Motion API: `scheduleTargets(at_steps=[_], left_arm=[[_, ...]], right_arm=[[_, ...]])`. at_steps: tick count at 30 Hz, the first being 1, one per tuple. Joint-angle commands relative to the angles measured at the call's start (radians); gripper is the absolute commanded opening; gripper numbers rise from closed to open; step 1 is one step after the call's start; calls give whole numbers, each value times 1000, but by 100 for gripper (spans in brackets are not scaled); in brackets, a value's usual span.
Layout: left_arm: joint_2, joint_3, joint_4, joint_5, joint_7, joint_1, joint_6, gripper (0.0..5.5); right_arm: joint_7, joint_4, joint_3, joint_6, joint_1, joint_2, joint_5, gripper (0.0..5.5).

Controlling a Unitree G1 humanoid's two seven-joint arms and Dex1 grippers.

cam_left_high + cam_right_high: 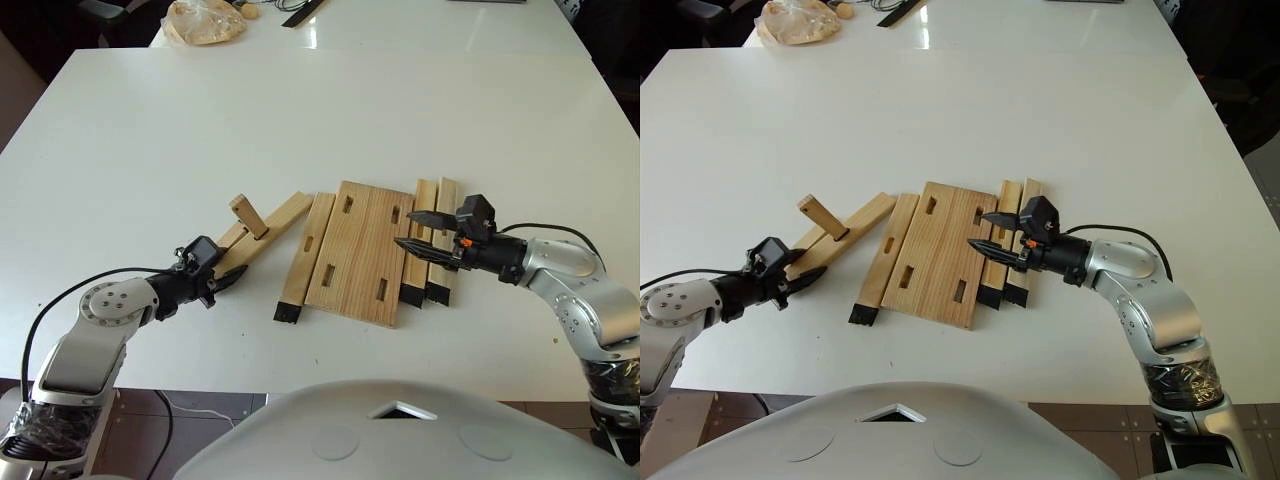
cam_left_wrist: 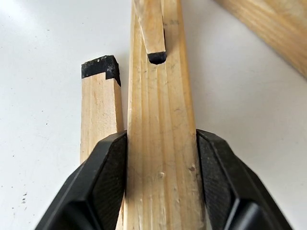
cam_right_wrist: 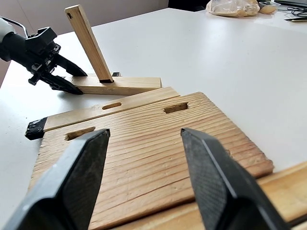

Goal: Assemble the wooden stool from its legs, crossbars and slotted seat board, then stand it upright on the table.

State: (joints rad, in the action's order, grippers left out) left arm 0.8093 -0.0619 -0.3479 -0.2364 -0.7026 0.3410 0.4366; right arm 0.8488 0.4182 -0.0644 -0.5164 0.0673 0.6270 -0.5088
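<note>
The slotted seat board (image 1: 358,250) lies flat near the table's front middle. One leg (image 1: 305,255) with a black foot lies along its left side, and two more legs (image 1: 433,245) lie along its right side. Further left lies a leg (image 1: 270,232) with a short crossbar (image 1: 248,215) standing tilted in its slot. My left gripper (image 1: 225,275) is shut on the near end of that leg (image 2: 160,143), with another black-tipped leg (image 2: 98,105) right beside it. My right gripper (image 1: 415,230) hovers open over the board's right edge (image 3: 144,143), holding nothing.
A bag of bread (image 1: 205,22) and a dark object (image 1: 300,12) sit at the far back of the white table (image 1: 320,120). The table's front edge runs just behind both arms.
</note>
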Motion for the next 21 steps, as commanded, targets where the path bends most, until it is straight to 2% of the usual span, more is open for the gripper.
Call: scheduleTargets(at_steps=[1, 6, 12, 18, 21], left_arm=[[-40, -58, 23, -46, 9, -65, 19, 205], [-102, -149, -31, -162, 15, -171, 20, 205], [-155, -268, -194, -542, -9, -294, 132, 205], [-139, -274, -293, -892, -36, -353, 236, 204], [-136, -263, -303, -962, -28, -375, 249, 204]], right_arm=[[-5, 8, 1, 7, -1, -1, 7, 273], [-5, 10, 13, 2, -12, -3, -9, 273], [-123, 49, 153, -97, -156, -107, -240, 273], [-137, 90, 225, -213, -294, -97, -500, 273], [-102, 113, 243, -268, -335, -62, -637, 321]])
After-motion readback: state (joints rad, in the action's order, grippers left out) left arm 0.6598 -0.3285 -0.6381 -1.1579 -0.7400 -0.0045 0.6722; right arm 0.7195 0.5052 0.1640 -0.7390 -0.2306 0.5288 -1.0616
